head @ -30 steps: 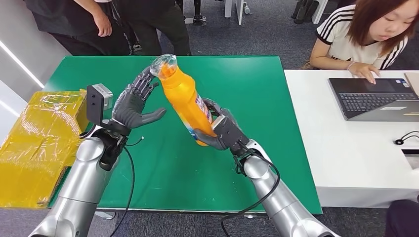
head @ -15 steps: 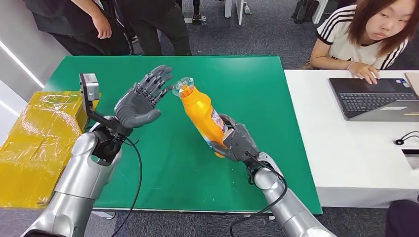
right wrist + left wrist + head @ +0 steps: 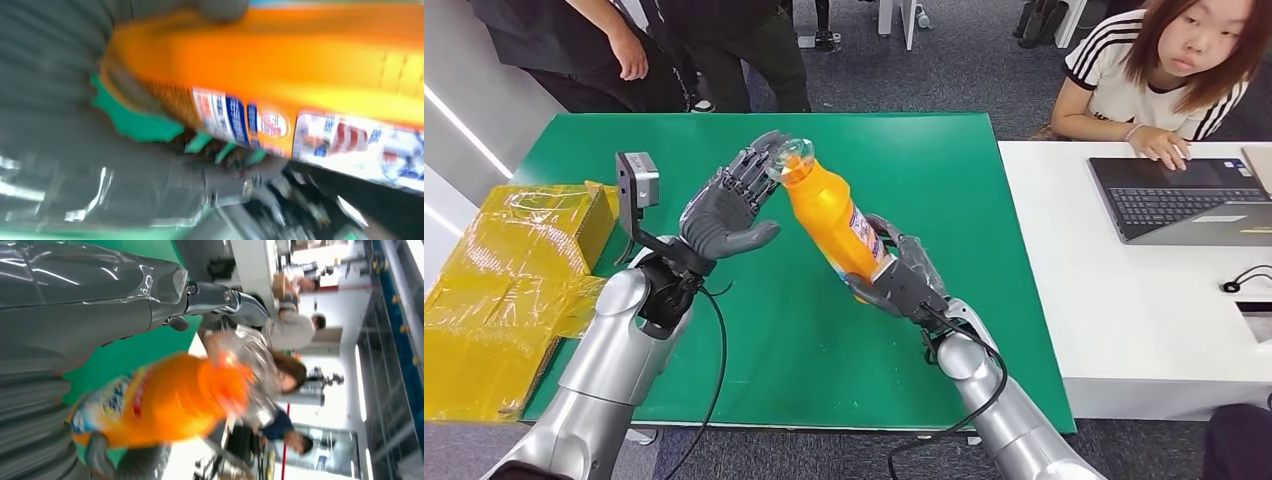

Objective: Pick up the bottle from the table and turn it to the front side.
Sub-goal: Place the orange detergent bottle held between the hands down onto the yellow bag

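I see my right hand clamped around the base of the orange bottle, tilted above the green table, its wrapped cap touching the spread fingertips of my empty left hand.

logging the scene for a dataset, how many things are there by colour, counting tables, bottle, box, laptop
green: 1, the green-topped table
orange: 1, the orange plastic bottle gripped by the right robot hand
yellow: 1, the yellow wrapped box
white: 1, the white side table
grey: 1, the grey open laptop
total: 5
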